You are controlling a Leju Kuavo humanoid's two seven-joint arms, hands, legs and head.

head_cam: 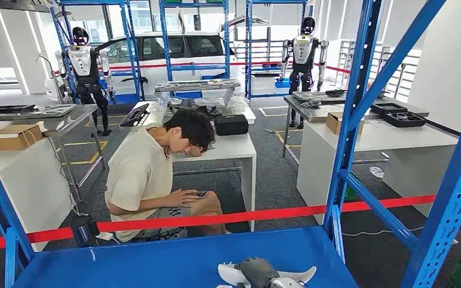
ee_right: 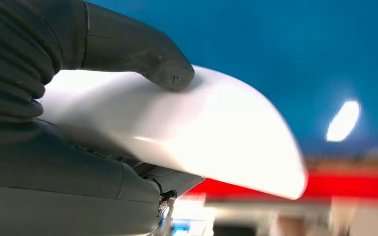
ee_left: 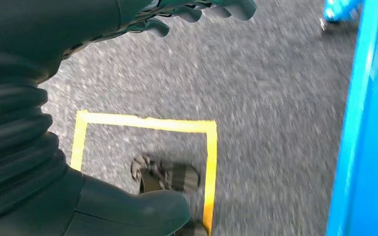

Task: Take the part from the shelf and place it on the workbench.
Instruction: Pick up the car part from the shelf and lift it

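Note:
A white curved part (head_cam: 230, 274) lies low over the blue shelf board (head_cam: 156, 258) at the bottom of the head view, with my right hand (head_cam: 257, 270) gripping it across its middle. In the right wrist view the thumb (ee_right: 142, 51) presses on the glossy white part (ee_right: 202, 132) and the fingers wrap under it. My left hand (ee_left: 128, 14) hangs at my side over grey carpet, its fingers apart and holding nothing.
Blue shelf uprights (head_cam: 351, 114) and a diagonal brace (head_cam: 450, 204) stand at the right. A red barrier tape (head_cam: 246, 216) runs behind the shelf. A person (head_cam: 156, 174) sits just beyond it beside a white workbench (head_cam: 228, 150). Yellow floor tape (ee_left: 147, 123) marks the carpet.

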